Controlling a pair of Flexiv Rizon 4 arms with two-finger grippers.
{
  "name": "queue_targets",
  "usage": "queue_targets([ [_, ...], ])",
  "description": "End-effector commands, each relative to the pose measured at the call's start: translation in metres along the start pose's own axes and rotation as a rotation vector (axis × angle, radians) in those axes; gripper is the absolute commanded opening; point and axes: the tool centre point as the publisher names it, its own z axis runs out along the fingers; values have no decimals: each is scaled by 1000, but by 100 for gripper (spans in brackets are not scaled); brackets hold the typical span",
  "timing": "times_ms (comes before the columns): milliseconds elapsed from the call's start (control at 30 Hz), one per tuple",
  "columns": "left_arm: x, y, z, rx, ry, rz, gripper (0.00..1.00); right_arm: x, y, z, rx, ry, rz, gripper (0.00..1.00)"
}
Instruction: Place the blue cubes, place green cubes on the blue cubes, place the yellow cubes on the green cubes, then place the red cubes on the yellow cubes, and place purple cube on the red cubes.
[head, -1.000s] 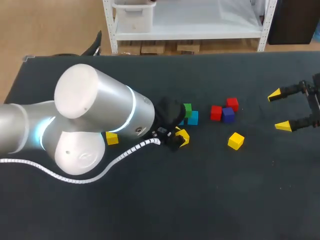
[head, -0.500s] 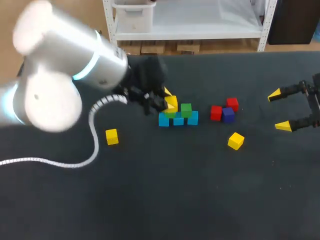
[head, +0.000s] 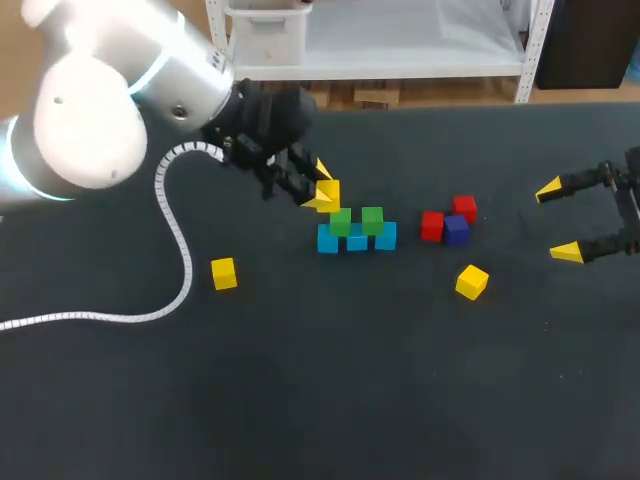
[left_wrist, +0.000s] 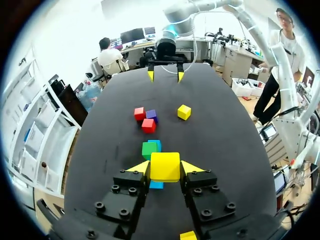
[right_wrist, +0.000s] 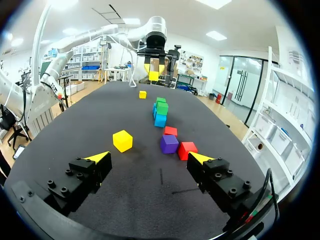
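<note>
My left gripper (head: 322, 190) is shut on a yellow cube (head: 329, 192) (left_wrist: 165, 166), held just behind and above the left end of the stack. Three blue cubes (head: 357, 241) stand in a row with two green cubes (head: 372, 219) (left_wrist: 149, 150) on top. Right of them lie two red cubes (head: 432, 225) (left_wrist: 148, 125) and a purple cube (head: 456, 230) (right_wrist: 169, 144). Loose yellow cubes rest at the front right (head: 471, 282) (right_wrist: 122, 140) and front left (head: 223, 273). My right gripper (head: 557, 220) (right_wrist: 149, 157) stands open and empty at the table's right edge.
The dark table (head: 400, 380) has open room across its whole near half. My left arm's white cable (head: 175, 240) hangs over the table's left part, near the loose yellow cube there.
My left arm has swung from in front of the row up and back, carrying the yellow cube to above the row's left end. The right arm has kept still.
</note>
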Motion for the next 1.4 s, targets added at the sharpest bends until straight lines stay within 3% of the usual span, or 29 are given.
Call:
queue_targets([
  [33, 0, 9, 14, -14, -8, -9, 0, 0, 0, 0, 1, 0, 0, 100],
  [900, -4, 33, 55, 26, -39, -7, 0, 0, 0, 0, 1, 0, 0, 100],
  [1400, 0, 29, 63, 28, -15, -18, 0, 0, 0, 0, 1, 0, 0, 100],
])
